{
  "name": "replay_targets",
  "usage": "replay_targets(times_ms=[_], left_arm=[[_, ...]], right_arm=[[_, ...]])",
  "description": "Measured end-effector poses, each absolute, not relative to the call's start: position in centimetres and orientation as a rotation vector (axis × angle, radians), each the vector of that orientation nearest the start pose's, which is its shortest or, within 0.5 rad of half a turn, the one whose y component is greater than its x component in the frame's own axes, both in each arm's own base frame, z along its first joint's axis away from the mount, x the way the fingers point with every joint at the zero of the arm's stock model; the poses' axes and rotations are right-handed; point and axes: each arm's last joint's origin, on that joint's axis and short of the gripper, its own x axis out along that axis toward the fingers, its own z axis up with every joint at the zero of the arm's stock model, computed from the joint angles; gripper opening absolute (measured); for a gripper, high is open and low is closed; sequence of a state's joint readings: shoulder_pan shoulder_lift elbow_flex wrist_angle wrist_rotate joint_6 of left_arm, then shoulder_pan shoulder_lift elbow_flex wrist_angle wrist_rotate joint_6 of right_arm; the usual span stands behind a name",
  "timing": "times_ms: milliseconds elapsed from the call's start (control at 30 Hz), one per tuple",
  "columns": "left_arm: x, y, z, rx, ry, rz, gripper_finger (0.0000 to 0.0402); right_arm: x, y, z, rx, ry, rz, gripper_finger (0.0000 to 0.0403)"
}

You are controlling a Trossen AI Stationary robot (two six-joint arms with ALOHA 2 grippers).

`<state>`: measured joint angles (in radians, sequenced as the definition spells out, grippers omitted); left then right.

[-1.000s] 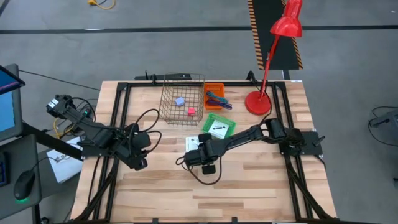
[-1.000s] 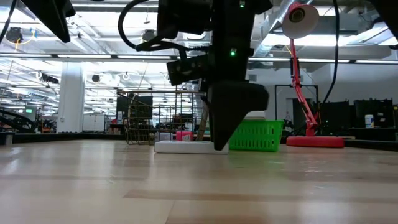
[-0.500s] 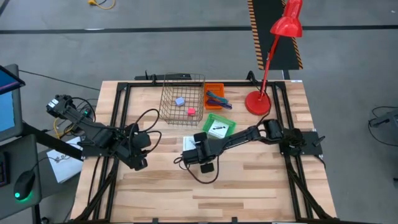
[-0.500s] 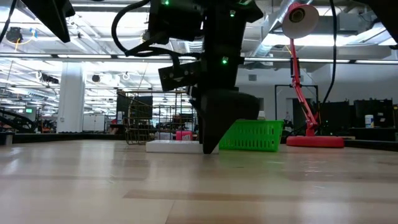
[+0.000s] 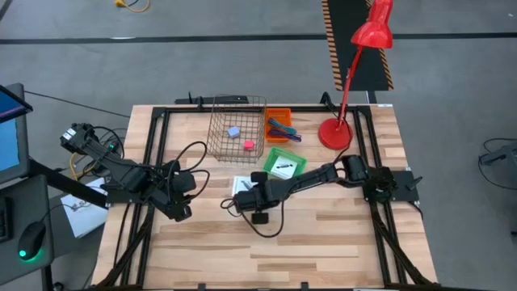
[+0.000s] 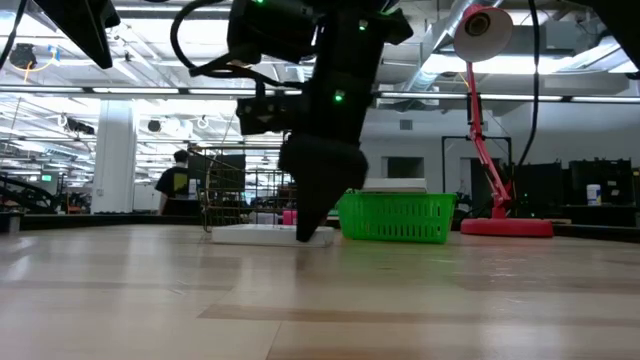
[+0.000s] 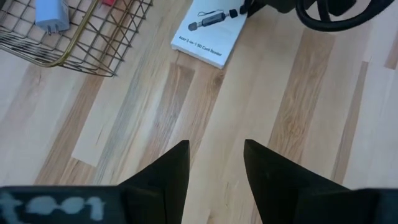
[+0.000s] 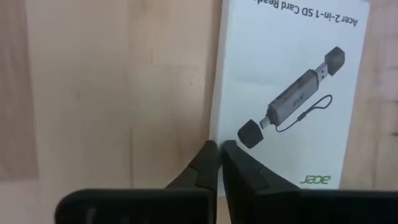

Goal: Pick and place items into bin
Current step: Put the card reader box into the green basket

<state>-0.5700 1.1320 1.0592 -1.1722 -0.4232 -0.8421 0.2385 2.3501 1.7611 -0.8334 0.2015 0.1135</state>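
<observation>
White packet (image 7: 208, 31) beside wire basket (image 7: 74, 37)

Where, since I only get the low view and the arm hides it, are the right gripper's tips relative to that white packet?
Observer: The right gripper is shut, with its tips at the edge of the white packet, not around it.
Operator: And the left gripper?
Observer: The left gripper is open over bare table, apart from the packet.

Front half of table (image 5: 323, 250) open wood; back edge crowded (wire basket (image 5: 237, 129), green bin (image 5: 273, 155), lamp (image 5: 335, 133)).
</observation>
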Motion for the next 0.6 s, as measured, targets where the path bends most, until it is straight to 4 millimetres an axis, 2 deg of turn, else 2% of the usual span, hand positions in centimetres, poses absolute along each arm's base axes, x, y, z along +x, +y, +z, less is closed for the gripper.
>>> replay_targets(times_ms=[133,367,600], left_arm=[[16.2,-9.0,29.5,-0.164,1.053,0.328,0.0143],[15.8,-9.1,29.4,-0.146,1.084,0.329,0.0143],[15.6,-9.5,29.4,-0.128,1.077,0.314,0.0143]], right_arm=[[44.3,11.8,10.9,-0.184,1.368,-0.061,0.0001],[43.1,16.1,11.1,-0.15,1.389,-0.081,0.0001],[43.4,18.7,13.4,-0.061,1.375,-0.143,0.0001]])
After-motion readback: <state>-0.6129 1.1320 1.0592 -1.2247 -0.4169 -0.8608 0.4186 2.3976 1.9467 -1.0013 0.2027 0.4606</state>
